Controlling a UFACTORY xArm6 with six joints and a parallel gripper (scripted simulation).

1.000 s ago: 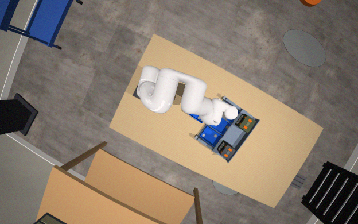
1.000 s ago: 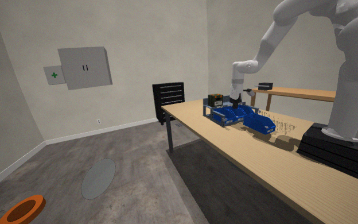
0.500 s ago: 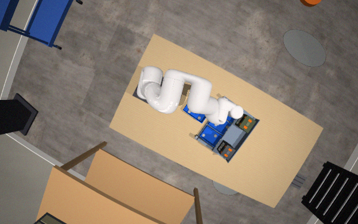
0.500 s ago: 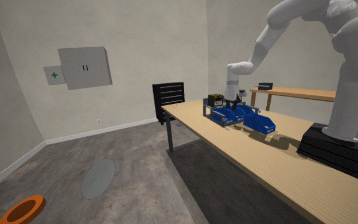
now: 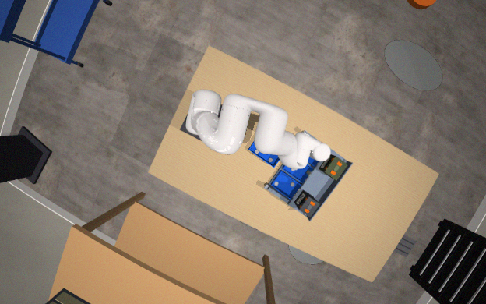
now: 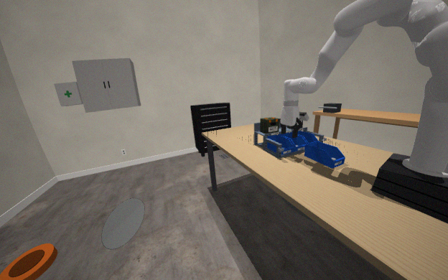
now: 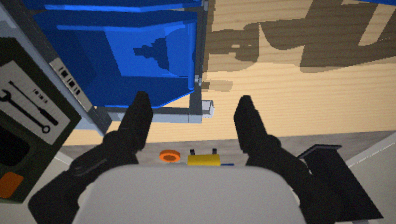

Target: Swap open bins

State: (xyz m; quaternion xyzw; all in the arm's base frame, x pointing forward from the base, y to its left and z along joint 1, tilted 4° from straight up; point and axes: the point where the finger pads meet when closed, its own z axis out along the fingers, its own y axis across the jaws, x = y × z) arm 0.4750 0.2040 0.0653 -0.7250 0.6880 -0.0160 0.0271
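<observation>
Between the spread fingers of our gripper (image 6: 289,136) (image 7: 194,97), we see the front corner of the shelf (image 6: 280,153) (image 7: 199,55). We have an open way down into the end bin (image 6: 275,143) (image 7: 155,55) — behind it, the green case (image 5: 333,167) (image 6: 270,126) (image 7: 35,100) stands in the way.

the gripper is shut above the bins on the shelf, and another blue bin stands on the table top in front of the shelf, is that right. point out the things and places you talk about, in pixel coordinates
Not quite: the gripper (image 6: 291,136) (image 7: 194,104) is open, its fingers wide apart in the wrist view. The rest is right.
</observation>
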